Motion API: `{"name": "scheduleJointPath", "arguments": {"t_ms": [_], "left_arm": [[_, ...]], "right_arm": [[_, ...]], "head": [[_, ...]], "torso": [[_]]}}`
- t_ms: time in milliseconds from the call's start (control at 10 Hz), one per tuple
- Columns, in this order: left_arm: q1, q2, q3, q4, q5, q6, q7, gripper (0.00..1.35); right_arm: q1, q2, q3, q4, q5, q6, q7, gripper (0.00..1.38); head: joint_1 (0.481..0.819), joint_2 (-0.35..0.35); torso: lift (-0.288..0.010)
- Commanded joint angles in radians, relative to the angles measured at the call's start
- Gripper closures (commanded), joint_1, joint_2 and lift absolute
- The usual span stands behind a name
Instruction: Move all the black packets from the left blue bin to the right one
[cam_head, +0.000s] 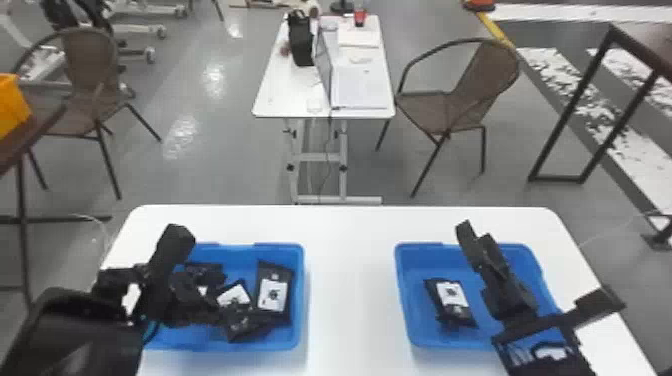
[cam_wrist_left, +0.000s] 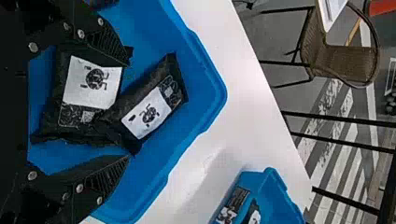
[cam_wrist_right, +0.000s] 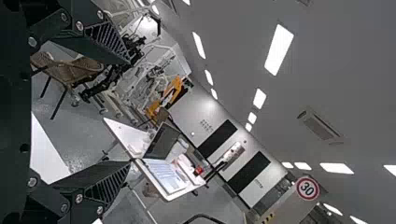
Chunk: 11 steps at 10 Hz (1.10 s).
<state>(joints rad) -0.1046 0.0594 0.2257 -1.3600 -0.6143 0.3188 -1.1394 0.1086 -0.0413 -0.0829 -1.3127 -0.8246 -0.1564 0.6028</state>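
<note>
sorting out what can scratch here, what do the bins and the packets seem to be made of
The two open blue rectangular bins look like moulded plastic, fairly smooth, judging by their rounded corners and lipped rims. The flat black packets seem to be flexible plastic or foil film, slightly glossy: their surfaces wrinkle and their ends are flat, perhaps sealed.

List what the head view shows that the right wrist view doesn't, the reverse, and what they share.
Head view: the left blue bin with several black packets, and the right blue bin with a packet in it.
Right wrist view: ceiling lights and a round red-rimmed sign.
Both: the right gripper, and the far white table with a laptop.
</note>
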Motion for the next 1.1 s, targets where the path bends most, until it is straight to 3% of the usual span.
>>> {"name": "scheduleJointPath", "arguments": {"t_ms": [0, 300, 700, 1000], "left_arm": [[-0.03, 0.01, -0.017, 0.058, 0.005, -0.033, 0.009, 0.0], [-0.101, 0.019, -0.06, 0.228, 0.013, -0.106, 0.029, 0.0], [-0.191, 0.017, -0.068, 0.463, 0.039, -0.277, 0.095, 0.0], [-0.239, 0.017, -0.075, 0.608, 0.028, -0.323, 0.156, 0.0]], "right_arm": [[-0.001, 0.0, 0.005, 0.003, -0.004, 0.0, 0.0, 0.27], [-0.003, 0.0, 0.008, 0.004, -0.007, 0.0, 0.0, 0.27], [0.0, 0.001, 0.011, 0.009, -0.014, 0.001, 0.002, 0.27], [0.0, 0.0, 0.011, 0.013, -0.022, 0.006, 0.006, 0.27]], "head": [[0.695, -0.007], [0.695, -0.018], [0.695, -0.048], [0.695, -0.059]], "torso": [[0.0], [0.0], [0.0], [0.0]]}}
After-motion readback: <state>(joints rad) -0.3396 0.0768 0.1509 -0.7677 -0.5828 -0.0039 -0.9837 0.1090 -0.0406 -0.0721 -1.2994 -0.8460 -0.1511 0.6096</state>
